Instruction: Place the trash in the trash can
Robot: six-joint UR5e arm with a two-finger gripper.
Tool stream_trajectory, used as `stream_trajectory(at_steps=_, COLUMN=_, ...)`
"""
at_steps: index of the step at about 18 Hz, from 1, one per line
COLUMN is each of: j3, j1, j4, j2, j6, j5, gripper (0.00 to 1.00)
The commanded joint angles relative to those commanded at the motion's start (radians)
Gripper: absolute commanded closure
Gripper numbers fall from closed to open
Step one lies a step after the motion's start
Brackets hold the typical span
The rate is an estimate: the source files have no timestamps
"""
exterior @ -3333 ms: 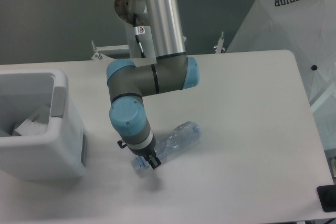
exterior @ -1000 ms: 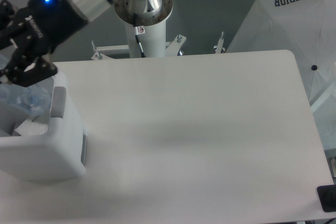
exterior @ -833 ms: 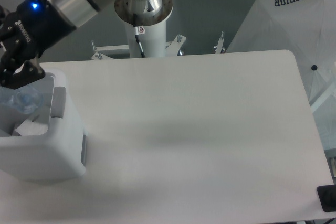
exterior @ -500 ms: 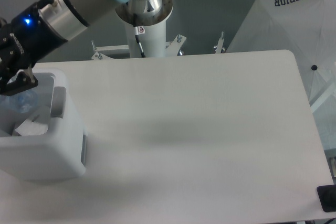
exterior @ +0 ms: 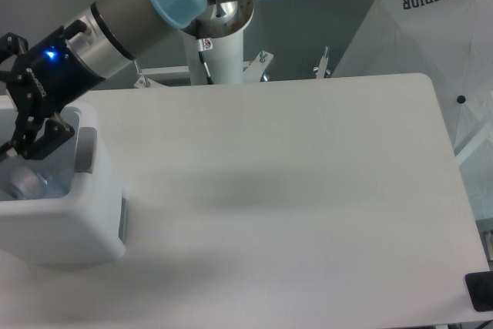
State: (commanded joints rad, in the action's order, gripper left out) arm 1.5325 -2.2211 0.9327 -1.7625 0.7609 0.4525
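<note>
The gripper hangs above the open top of the trash can, its jaws spread apart and holding nothing. The bottle lies inside the trash can, directly beneath the jaws, as a pale blur; the wrapper cannot be made out there. Judged complete for the bottle. A straight upward withdrawal, clear of the trash can's rim, would be sound practice.
</note>
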Motion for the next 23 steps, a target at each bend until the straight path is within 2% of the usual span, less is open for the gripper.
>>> stream_trajectory(at_steps=5, j3=0.002, j1=-0.121, j4=0.002, j2=-0.003, j6=0.000, j5=0.000, gripper=0.00)
stream_trajectory(at_steps=10, j3=0.005, j1=-0.282, j4=0.003, j2=-0.006, j6=0.000, j5=0.000, gripper=0.00)
stream_trajectory(at_steps=14, j3=0.021, j1=-0.420, j4=0.002, j2=-0.034, j6=0.006, j5=0.000, gripper=0.00)
stream_trajectory(at_steps=20, j3=0.021, j1=-0.544, j4=0.002, j2=-0.113, j6=0.083, j5=0.005, gripper=0.00)
stream_trajectory(at_steps=23, j3=0.018, j1=-0.583, j4=0.002, j2=-0.115, j6=0.107, j5=0.111, gripper=0.00)
